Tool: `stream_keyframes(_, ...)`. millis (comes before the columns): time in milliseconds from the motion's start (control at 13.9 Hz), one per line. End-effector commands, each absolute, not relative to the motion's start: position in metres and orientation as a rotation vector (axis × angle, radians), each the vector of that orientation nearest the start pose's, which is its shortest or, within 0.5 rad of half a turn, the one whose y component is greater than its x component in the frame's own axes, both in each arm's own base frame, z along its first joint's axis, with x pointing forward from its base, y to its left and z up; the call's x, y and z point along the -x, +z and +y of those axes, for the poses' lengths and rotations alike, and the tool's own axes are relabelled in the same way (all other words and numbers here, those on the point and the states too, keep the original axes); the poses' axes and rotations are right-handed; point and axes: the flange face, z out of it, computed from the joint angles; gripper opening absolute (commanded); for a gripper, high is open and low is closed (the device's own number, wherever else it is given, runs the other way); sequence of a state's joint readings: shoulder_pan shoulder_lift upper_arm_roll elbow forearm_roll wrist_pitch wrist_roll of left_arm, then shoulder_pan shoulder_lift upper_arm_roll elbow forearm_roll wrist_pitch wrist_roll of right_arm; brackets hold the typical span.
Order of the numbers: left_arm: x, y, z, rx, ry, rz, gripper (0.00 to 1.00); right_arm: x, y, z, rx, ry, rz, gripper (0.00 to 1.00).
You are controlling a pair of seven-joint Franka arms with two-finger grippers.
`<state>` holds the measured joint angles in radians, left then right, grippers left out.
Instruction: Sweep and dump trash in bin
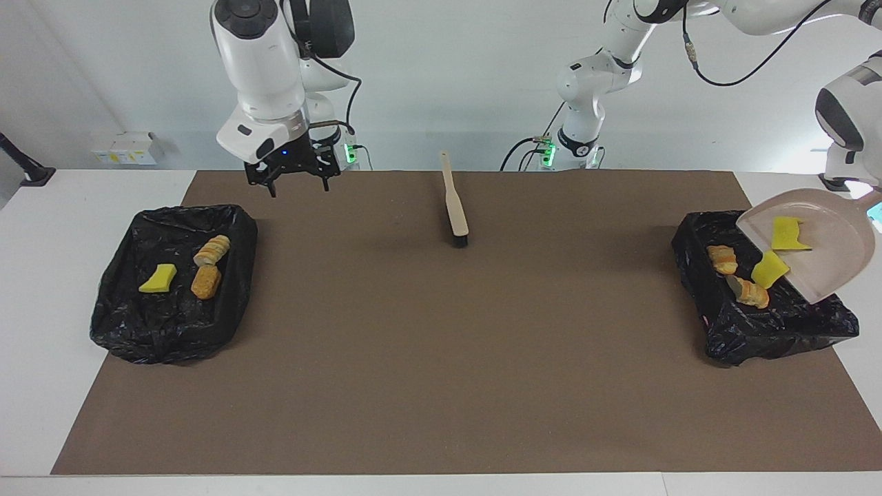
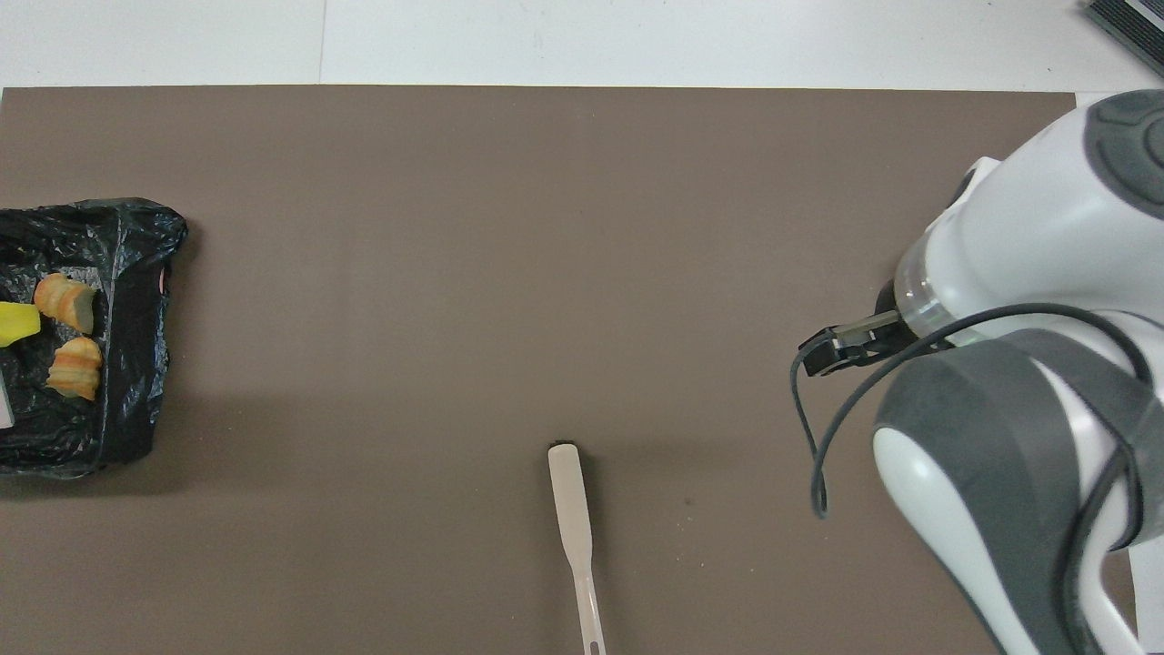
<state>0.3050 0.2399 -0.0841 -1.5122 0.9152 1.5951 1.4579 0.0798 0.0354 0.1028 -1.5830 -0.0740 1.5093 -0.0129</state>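
Observation:
My left gripper [image 1: 868, 198] is at the view's edge, shut on the handle of the beige dustpan [image 1: 827, 255]. The pan is tipped steeply over the black-lined bin [image 1: 730, 337] at the left arm's end. Two bread chunks of trash [image 1: 722, 258] [image 1: 756, 294] lie in that bin. One yellow sponge piece [image 1: 768, 269] hangs at the pan's lip. Another sponge piece [image 1: 789, 233] is still in the pan. From overhead, the bread chunks [image 2: 64, 302] [image 2: 75, 367] show in the bin [image 2: 136, 382]. My right gripper [image 1: 295, 182] hangs open and empty over the mat's edge by the robots.
The beige-handled brush [image 1: 455, 210] lies on the brown mat near the robots, also seen from overhead as the brush [image 2: 575, 528]. A second black-lined bin [image 1: 138, 331] at the right arm's end holds a yellow sponge [image 1: 158, 278] and two bread chunks [image 1: 211, 249].

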Motion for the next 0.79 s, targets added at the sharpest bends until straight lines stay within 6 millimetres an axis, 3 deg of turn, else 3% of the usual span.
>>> stream_keyframes(0, -0.593, 0.561, 0.191, 1.827, 1.123, 1.47, 0.0, -0.558, 0.605, 0.048, 3.204, 0.153, -0.433, 1.0)
stream_keyframes(72, -0.593, 0.561, 0.189, 1.822, 1.155, 1.431, 0.0, -0.559, 0.604, 0.031, 3.191, 0.159, -0.479, 1.0)
stream_keyframes(360, -0.601, 0.573, 0.158, 1.7, 1.225, 1.349, 0.0, -0.563, 0.609, -0.012, 3.205, 0.1, -0.313, 1.0)
stream_keyframes(504, -0.605, 0.578, 0.146, 1.665, 1.224, 1.322, 0.0, -0.562, 0.611, -0.015, 3.214, 0.088, -0.192, 1.0)
stream_keyframes(719, -0.611, 0.626, 0.126, 1.741, 1.052, 1.327, 0.0, -0.553, 0.625, -0.011, 3.202, 0.049, -0.059, 1.0)
